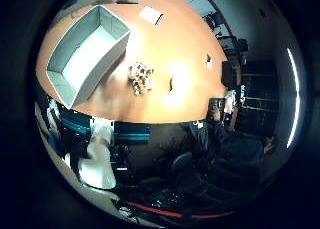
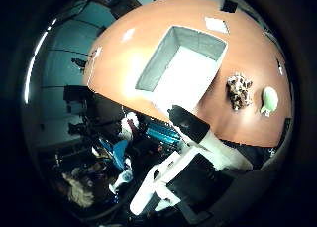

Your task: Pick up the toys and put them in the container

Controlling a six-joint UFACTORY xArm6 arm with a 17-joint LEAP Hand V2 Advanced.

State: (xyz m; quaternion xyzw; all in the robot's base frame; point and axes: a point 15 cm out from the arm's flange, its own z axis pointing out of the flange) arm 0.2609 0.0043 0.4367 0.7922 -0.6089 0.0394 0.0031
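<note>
Thumb side palm view gives me the clearest read of the layout: the orange table (image 2: 148, 43) carries a long grey container (image 2: 181, 68), open at the top and with nothing visible inside. Just beside one of its long walls lies a spotted brown-and-white toy (image 2: 239, 90), and a little further along the same side a pale green toy (image 2: 269, 100) rests near the table's edge. I see both toys on the bare tabletop, apart from each other and outside the container. The spotted toy lies with its long axis roughly along the container's long side; the green one looks rounded with a small tail end toward the table's edge, though I cannot make out which end is its front.

A white card (image 2: 216, 24) lies flat beyond the container's far short wall, and a second small pale patch (image 2: 127, 34) sits near the opposite edge. Nothing stands between the toys and the container.

My hand (image 2: 198, 157) is well above the table, holding nothing. One of the fingers (image 2: 190, 124), black-tipped on white, reaches into view fairly straight, so I read the hand as relaxed and open.
</note>
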